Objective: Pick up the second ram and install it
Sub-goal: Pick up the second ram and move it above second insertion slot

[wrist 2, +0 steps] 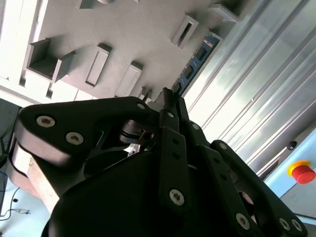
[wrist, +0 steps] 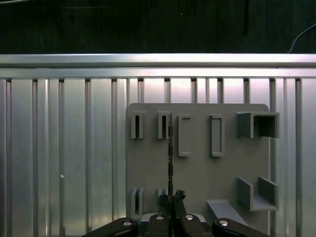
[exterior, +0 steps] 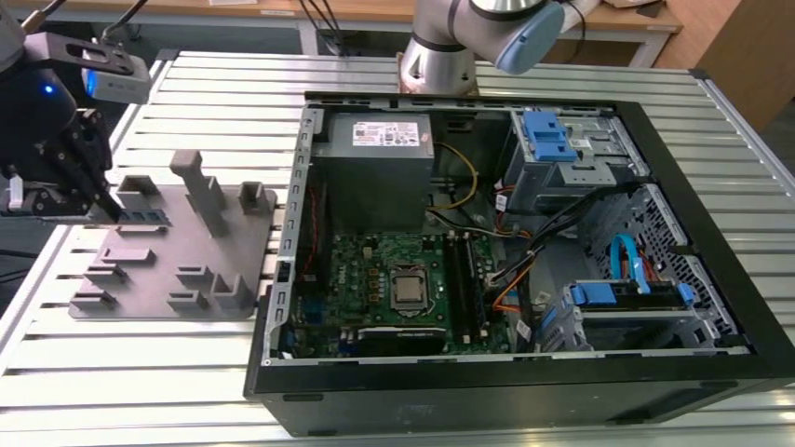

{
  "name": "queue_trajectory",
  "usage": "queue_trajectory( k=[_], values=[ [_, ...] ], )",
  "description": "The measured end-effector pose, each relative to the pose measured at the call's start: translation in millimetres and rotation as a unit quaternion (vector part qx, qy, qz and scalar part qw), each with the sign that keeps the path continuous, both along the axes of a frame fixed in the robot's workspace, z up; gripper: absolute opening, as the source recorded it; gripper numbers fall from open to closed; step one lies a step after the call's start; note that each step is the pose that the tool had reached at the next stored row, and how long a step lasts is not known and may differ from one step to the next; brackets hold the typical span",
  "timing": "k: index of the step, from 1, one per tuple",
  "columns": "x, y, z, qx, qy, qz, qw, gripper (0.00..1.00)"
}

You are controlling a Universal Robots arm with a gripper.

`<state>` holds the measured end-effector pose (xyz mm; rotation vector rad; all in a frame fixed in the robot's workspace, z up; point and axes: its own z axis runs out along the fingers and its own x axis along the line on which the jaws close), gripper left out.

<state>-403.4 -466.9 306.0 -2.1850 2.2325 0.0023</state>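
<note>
The second ram (exterior: 145,218) is a slim blue stick held on edge in my gripper above the grey fixture plate (exterior: 174,270), at the exterior view's left. It runs edge-on as a thin dark line (wrist: 170,158) between two holder slots in the first wrist view. The second wrist view has its blue face and dark chips (wrist 2: 197,59). My gripper (exterior: 106,209) is down over the plate at the middle of the stick. Its black fingertips (wrist: 172,197) are closed on the stick's middle, as the second wrist view (wrist 2: 170,96) also shows. The green motherboard (exterior: 385,256) with long black slots (exterior: 466,275) lies inside the open computer case.
The black computer case (exterior: 695,372) lies open at the exterior view's right, with a power supply (exterior: 372,140), blue drive brackets (exterior: 546,135) and loose cables. Grey posts (exterior: 205,191) rise from the fixture plate beside my gripper. The slatted metal table (exterior: 125,372) carries everything. A red button (wrist 2: 302,173) sits at its edge.
</note>
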Motion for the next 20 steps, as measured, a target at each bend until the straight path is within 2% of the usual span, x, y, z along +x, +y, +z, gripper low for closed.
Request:
queue_trajectory(
  k=[8, 20],
  values=[
    [0.0, 0.0, 16.2, 0.0000, 0.0000, 0.000, 1.0000, 0.14],
    [0.0, 0.0, 36.1, 0.0000, 0.0000, 0.000, 1.0000, 0.14]
  ],
)
